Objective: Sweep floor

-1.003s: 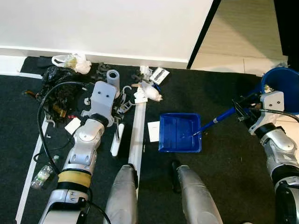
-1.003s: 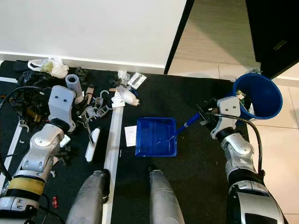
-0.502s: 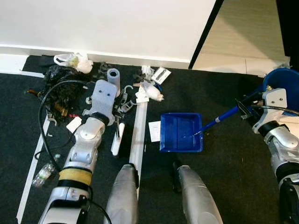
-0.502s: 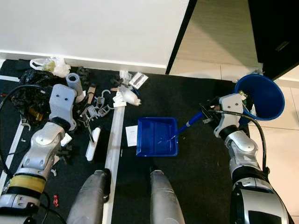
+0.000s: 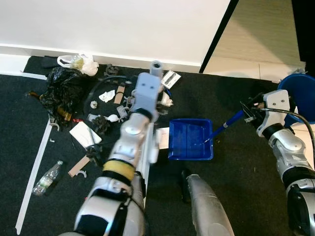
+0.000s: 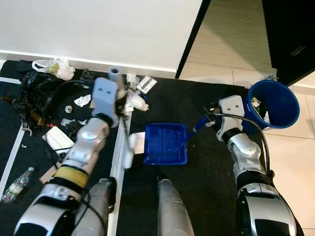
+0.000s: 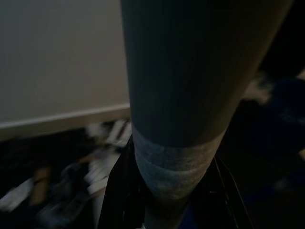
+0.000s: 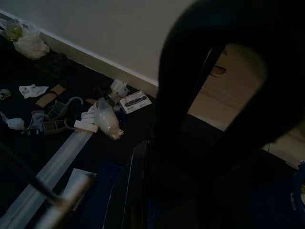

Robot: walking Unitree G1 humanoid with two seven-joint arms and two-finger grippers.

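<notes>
Eye views: the left gripper [image 5: 147, 88] is clamping a grey broom handle [image 5: 156, 66] over litter [image 6: 133, 101] along the carpet's wall edge. The right gripper [image 6: 212, 117] is gripping the blue dustpan [image 6: 165, 144] handle mid-carpet. Wrist views are showing the handle [image 7: 176, 143] close up; no writing is legible.
</notes>
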